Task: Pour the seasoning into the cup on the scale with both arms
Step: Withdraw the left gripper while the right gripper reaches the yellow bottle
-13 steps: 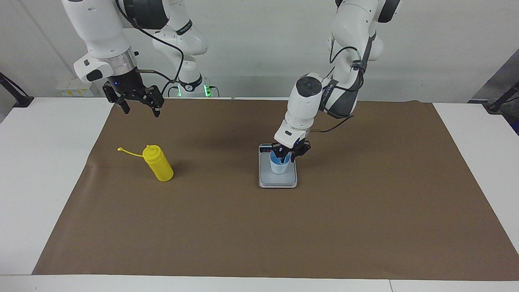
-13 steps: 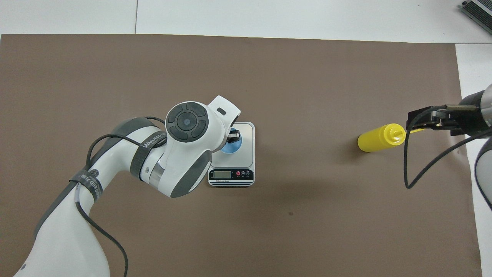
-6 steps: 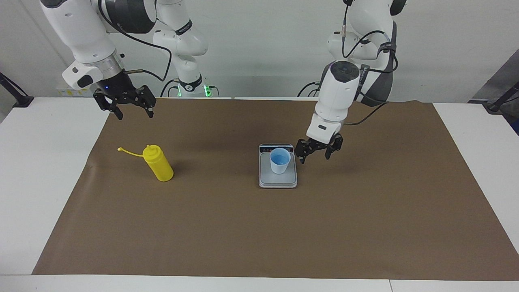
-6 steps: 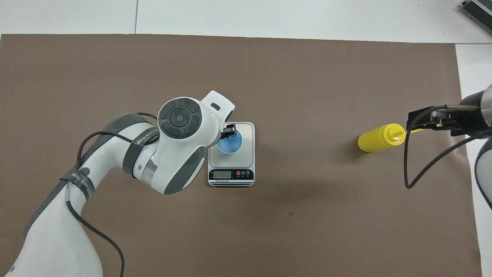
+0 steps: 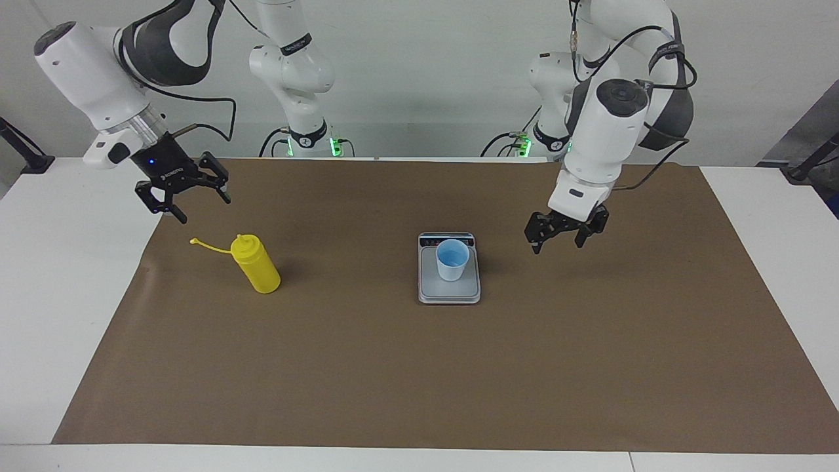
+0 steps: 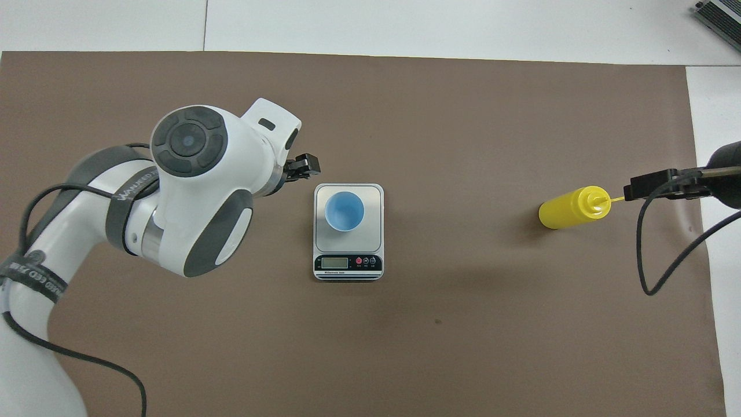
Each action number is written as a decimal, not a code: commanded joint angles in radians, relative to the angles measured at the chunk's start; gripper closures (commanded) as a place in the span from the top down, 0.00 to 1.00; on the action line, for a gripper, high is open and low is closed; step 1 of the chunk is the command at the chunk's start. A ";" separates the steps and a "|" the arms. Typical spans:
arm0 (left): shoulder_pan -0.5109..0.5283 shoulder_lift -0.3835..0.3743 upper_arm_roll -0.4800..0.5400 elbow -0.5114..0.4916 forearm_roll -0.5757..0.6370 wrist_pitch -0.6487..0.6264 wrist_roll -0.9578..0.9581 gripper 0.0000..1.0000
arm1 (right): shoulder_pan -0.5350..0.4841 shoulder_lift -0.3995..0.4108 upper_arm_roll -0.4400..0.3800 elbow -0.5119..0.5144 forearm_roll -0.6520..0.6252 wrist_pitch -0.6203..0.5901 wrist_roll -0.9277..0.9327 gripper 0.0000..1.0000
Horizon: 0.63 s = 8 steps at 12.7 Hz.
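Observation:
The light blue cup [image 5: 452, 260] [image 6: 344, 211] stands upright on the silver-grey scale [image 5: 451, 292] [image 6: 375, 198] in the middle of the mat. Nothing touches the cup. My left gripper [image 5: 557, 244] [image 6: 307, 166] hangs open and empty over the mat, beside the scale toward the left arm's end. The yellow seasoning bottle [image 5: 259, 265] [image 6: 570, 208] stands toward the right arm's end, its cap strap [image 5: 210, 246] trailing outward. Raised over the mat's edge near that strap, my right gripper [image 5: 195, 204] [image 6: 639, 190] is open and empty.
A brown mat [image 5: 419, 367] covers most of the white table [image 5: 59, 295]. A black cable [image 6: 642, 272] loops down from the right arm's wrist over the mat's edge. The scale's display end faces the robots.
My left gripper opened, let go of the cup and drew up and away toward the left arm's end. The right gripper moved outward and lower near the bottle's strap.

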 commanded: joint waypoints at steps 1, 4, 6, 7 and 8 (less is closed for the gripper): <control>0.072 -0.073 -0.008 -0.011 0.000 -0.093 0.135 1.00 | -0.079 0.035 0.006 -0.106 0.211 0.073 -0.337 1.00; 0.155 -0.124 -0.005 -0.006 -0.051 -0.168 0.283 1.00 | -0.133 0.147 0.006 -0.114 0.409 0.078 -0.645 1.00; 0.192 -0.130 0.000 0.039 -0.065 -0.246 0.324 1.00 | -0.130 0.173 0.008 -0.145 0.511 0.079 -0.754 1.00; 0.206 -0.133 0.000 0.064 -0.065 -0.280 0.346 1.00 | -0.125 0.182 0.008 -0.166 0.557 0.088 -0.821 1.00; 0.219 -0.140 -0.001 0.093 -0.065 -0.318 0.383 1.00 | -0.123 0.194 0.008 -0.182 0.601 0.093 -0.877 1.00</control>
